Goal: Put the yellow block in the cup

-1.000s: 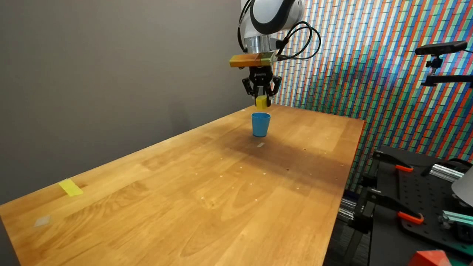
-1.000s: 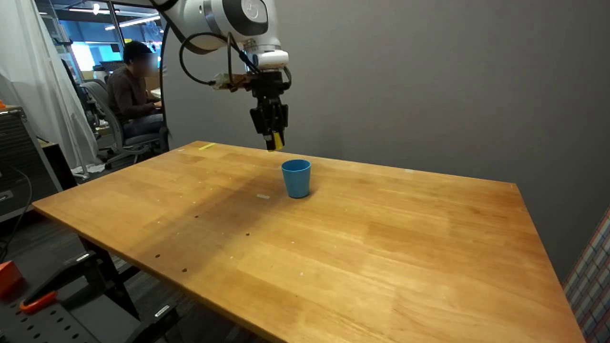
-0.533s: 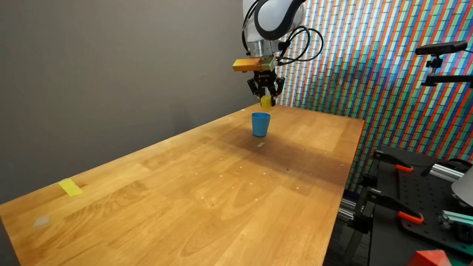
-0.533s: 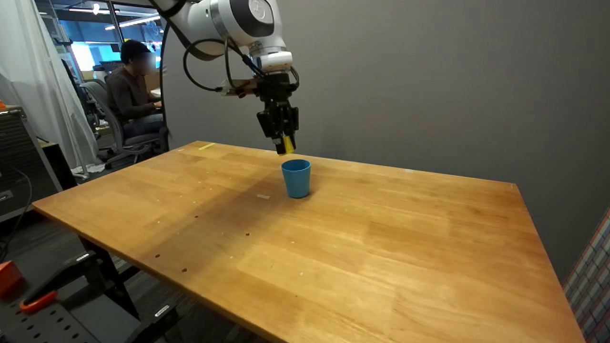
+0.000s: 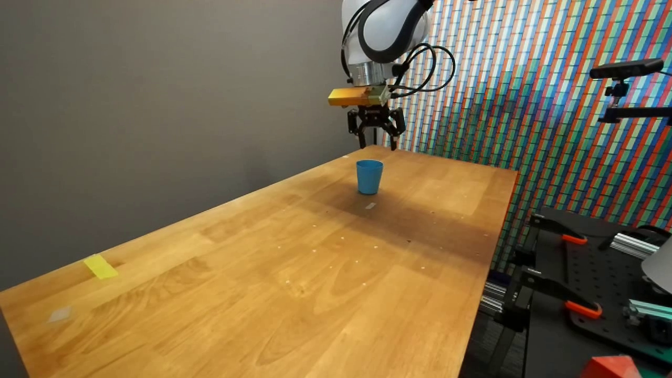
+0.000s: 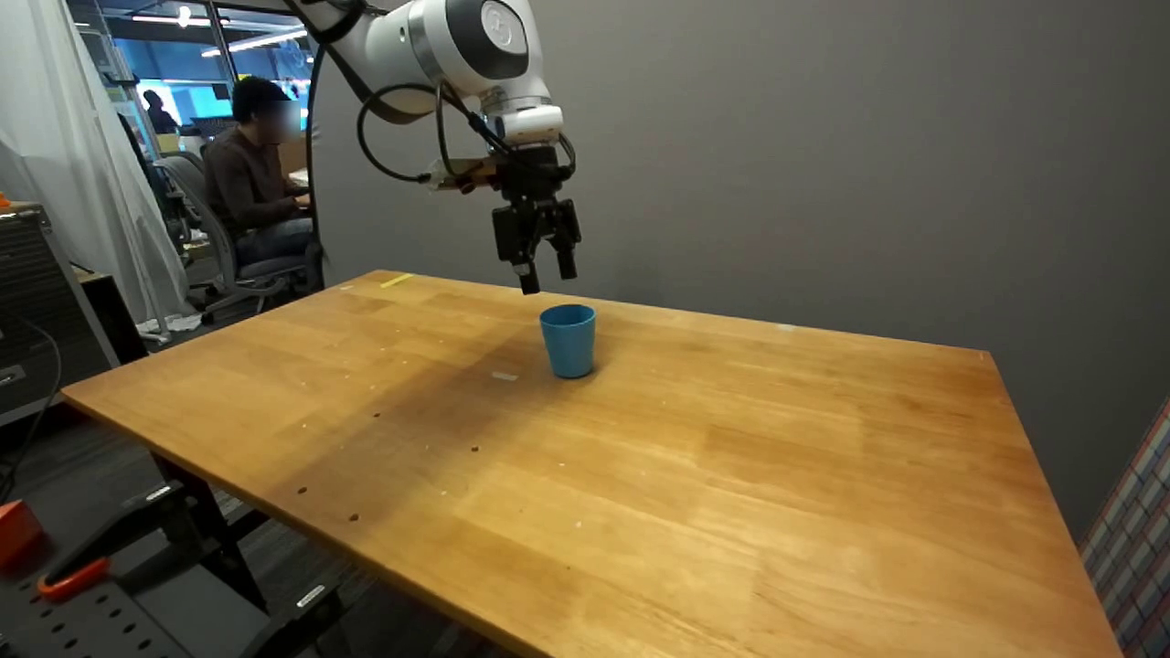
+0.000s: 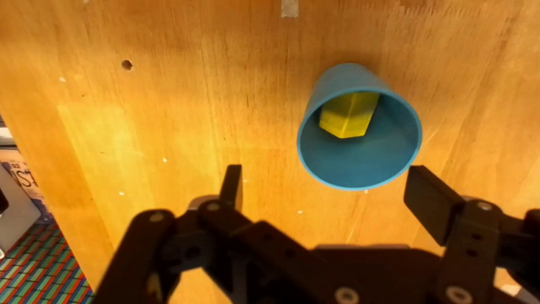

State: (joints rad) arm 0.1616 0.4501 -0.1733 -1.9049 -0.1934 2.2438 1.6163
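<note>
Yellow block (image 7: pixel 348 117) lies inside the upright blue cup (image 6: pixel 569 345), below the jaws; one end hidden in the wrist view, long axis unclear. Jaws spread apart, empty, above the cup, not touching it. Placement looks complete; next move likely a straight lift.

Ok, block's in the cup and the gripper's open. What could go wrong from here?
The open gripper hangs above the blue cup, which looks nearer one finger in the wrist view: lowering or a sloppy retreat might knock it over. If it tips, the yellow block, loose inside, could tumble out.
</note>
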